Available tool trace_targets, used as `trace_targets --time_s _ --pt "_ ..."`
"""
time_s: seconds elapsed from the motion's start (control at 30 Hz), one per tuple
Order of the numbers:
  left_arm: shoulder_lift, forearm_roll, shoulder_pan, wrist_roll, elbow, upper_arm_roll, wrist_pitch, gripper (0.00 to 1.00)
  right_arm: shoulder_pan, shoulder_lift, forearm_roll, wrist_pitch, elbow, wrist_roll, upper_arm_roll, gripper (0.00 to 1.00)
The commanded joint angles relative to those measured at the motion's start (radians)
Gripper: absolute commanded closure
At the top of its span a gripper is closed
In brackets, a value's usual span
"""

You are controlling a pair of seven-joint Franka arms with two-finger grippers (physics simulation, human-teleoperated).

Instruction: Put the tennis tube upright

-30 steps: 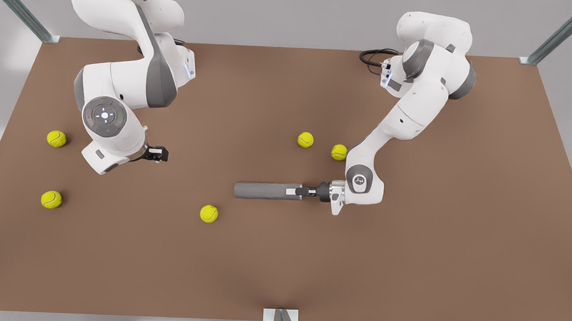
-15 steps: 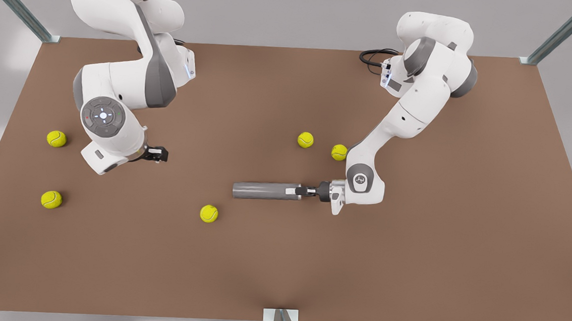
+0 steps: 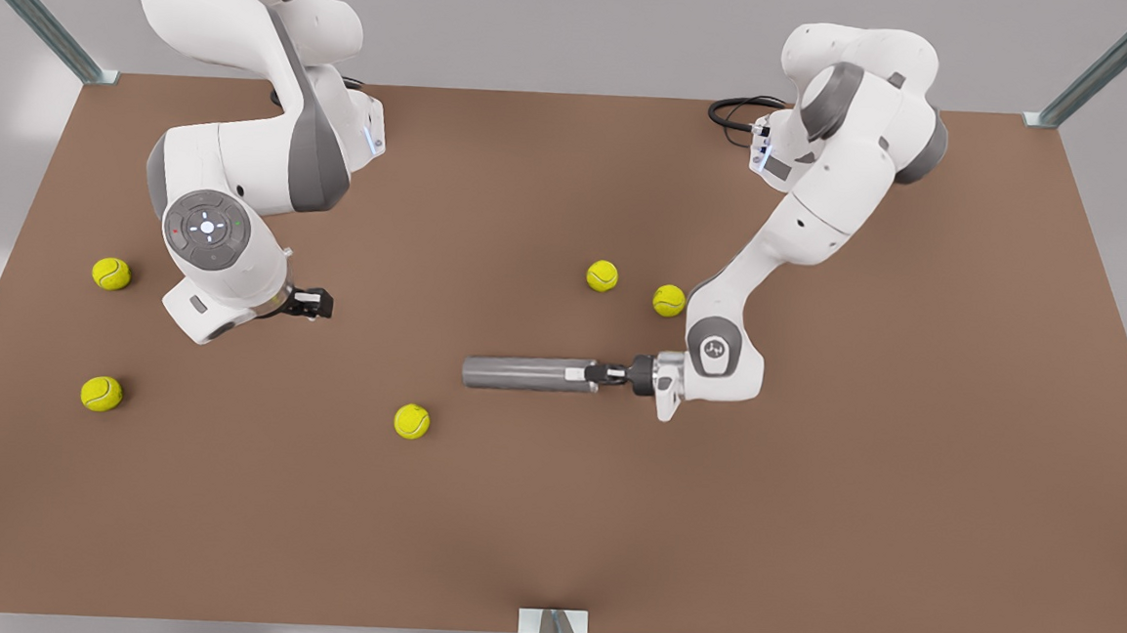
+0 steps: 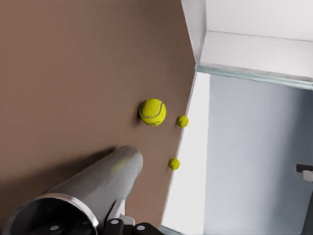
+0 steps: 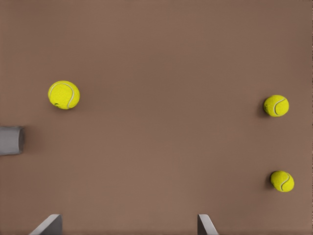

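At table [image 3: 906,474] centre, the tennis tube [image 3: 526,373] lies flat, its silvery rim pinched at 3 o'clock by the left gripper [image 3: 607,374]. The right gripper [image 3: 315,303] waits at 9 o'clock, fingers spread.

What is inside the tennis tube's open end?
No ball shows in the tennis tube's silvery-rimmed mouth. The left gripper's fingers at the rim cover part of it, and the depth is hidden. The right gripper waits open near the front view's left.

My left gripper [image 3: 591,375] grips the tennis tube [image 3: 526,373] lying on the table [image 3: 906,474]; right gripper [image 3: 315,303] waits far left.
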Motion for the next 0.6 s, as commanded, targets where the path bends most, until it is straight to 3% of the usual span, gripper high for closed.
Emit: trace_targets --time_s 0.0,0.23,0.57 --pt "-0.002 -0.012 0.000 0.000 -0.002 0.000 0.000 0.79 0.000 0.000 0.000 0.000 0.000 0.000 0.000 0.00" --pt "-0.116 -0.009 -0.002 -0.009 -0.095 0.006 0.115 0.79 0.000 0.000 0.000 0.000 0.000 0.000 0.000 0.00" --pt "-0.163 -0.009 0.000 -0.024 -0.125 0.006 0.125 0.79 -0.003 0.000 -0.003 0.002 0.000 -0.002 0.000 0.00"
